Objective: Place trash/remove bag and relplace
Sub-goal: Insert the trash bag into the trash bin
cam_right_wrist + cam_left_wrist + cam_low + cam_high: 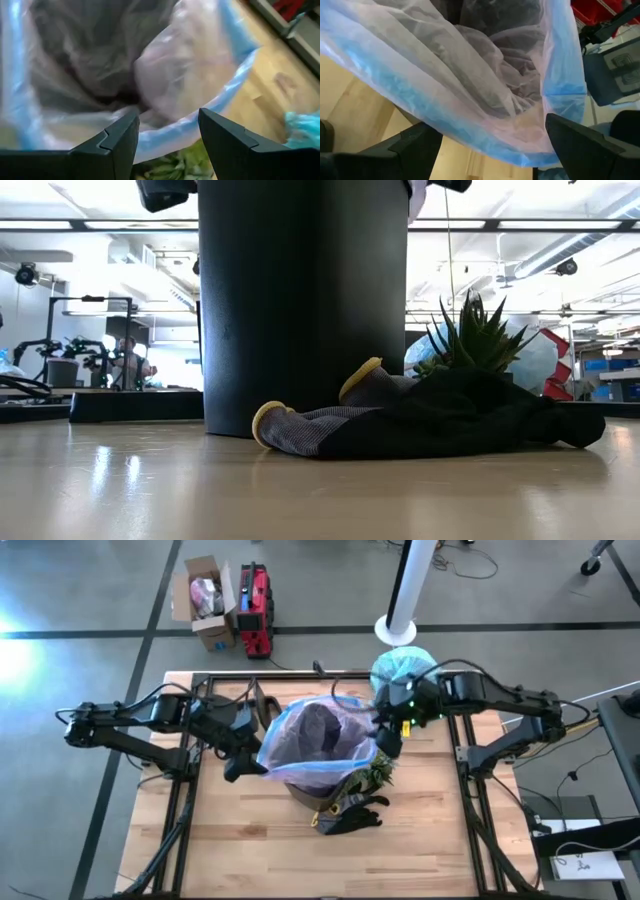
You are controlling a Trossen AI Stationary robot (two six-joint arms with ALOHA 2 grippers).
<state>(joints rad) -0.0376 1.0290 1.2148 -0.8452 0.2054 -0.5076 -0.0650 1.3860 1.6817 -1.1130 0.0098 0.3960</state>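
From my overhead feed I have the left gripper [243,758] at the left rim of the thin translucent plastic liner with blue edging and a pinkish body [318,740], which is draped in the tall black cylindrical bin [312,792] near the middle of the pale wooden table [230,850]. Its wrist feed shows the two dark fingers [415,145] spread wide, with the blue hem of the liner sagging between and just above them; I can't tell whether either finger actually touches the plastic, and nothing is pinched. The right gripper [390,740] sits at the opposite, right rim; its fingers [120,137] stand moderately apart, the liner's edge lying right at the gap, and I see no grip there either. The liner's mouth faces straight up, stretched wide across the line between the two grippers, and its body hangs down into the bin, so the long axis runs vertical. A second, crumpled teal-blue plastic bag [402,668] lies bunched on the far right part of the table, behind the right arm. Against the near side of the bin lie a black glove with yellow-trimmed cuffs [420,420] and a spiky green plant tuft [475,335], the glove flat on the tabletop touching the bin's base.
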